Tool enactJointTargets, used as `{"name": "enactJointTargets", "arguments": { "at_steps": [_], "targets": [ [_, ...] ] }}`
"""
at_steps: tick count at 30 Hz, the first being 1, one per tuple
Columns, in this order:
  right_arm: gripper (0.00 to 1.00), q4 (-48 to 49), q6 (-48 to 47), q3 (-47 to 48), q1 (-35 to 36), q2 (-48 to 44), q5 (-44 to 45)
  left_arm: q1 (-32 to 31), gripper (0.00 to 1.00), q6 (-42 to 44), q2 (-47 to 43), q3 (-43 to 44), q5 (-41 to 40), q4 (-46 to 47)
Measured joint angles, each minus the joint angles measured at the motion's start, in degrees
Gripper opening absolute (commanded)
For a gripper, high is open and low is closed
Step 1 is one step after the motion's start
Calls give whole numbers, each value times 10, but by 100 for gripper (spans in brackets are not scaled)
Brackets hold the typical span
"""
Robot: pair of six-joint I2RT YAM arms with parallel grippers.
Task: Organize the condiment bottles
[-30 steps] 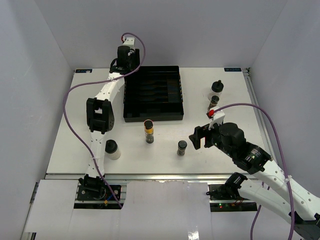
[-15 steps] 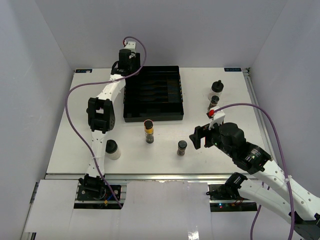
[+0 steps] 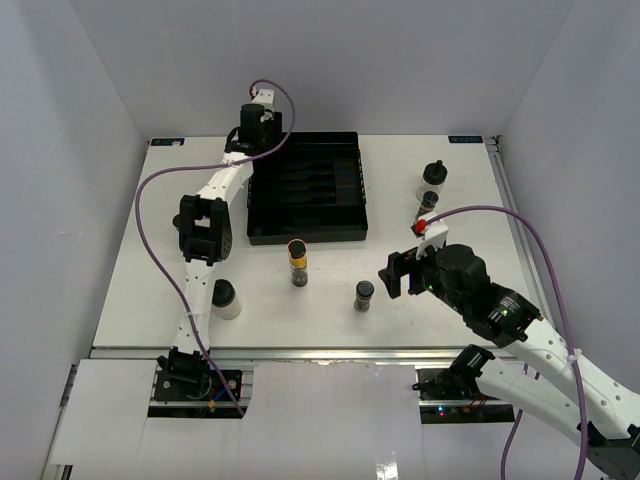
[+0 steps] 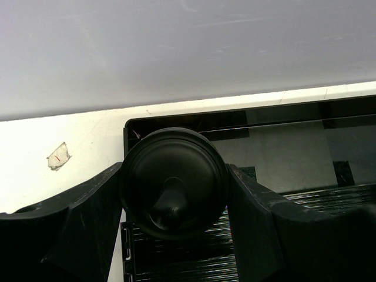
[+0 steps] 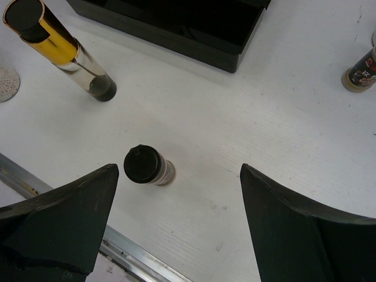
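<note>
The left tool (image 4: 173,197) pinches a squat bottle with a round black knobbed cap (image 4: 170,176) between its black fingers, above the far left corner of the black slotted plastic tray (image 4: 305,147). The right tool (image 5: 179,176) is spread wide, gripping nothing. It hovers over the white desk (image 5: 282,129) above a short dark jar with a black lid (image 5: 144,165). Beyond that stands a slim yellow-banded jar (image 5: 59,50), near the tray's front. A squat clear bottle (image 3: 223,298) stands beside the left arm. A knobbed clear bottle (image 3: 433,175) and a dark spice jar (image 3: 429,203) stand close together right of the tray.
</note>
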Motion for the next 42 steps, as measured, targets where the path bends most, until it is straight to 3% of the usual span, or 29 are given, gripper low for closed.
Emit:
{"name": "enactJointTargets", "arguments": {
  "at_steps": [11,26,33,42],
  "targets": [
    [90,0,0,0,0,0,2,0,90,9,0,-6,3,18],
    [90,3,-2,-3,0,0,6,0,98,12,-16,-47,11,45],
    [90,3,-7,-3,0,0,5,-1,98,-5,-120,-119,0,-4],
    [90,3,-9,-3,0,-1,-6,-4,98,-83,-403,-225,-27,-126]
  ]
}}
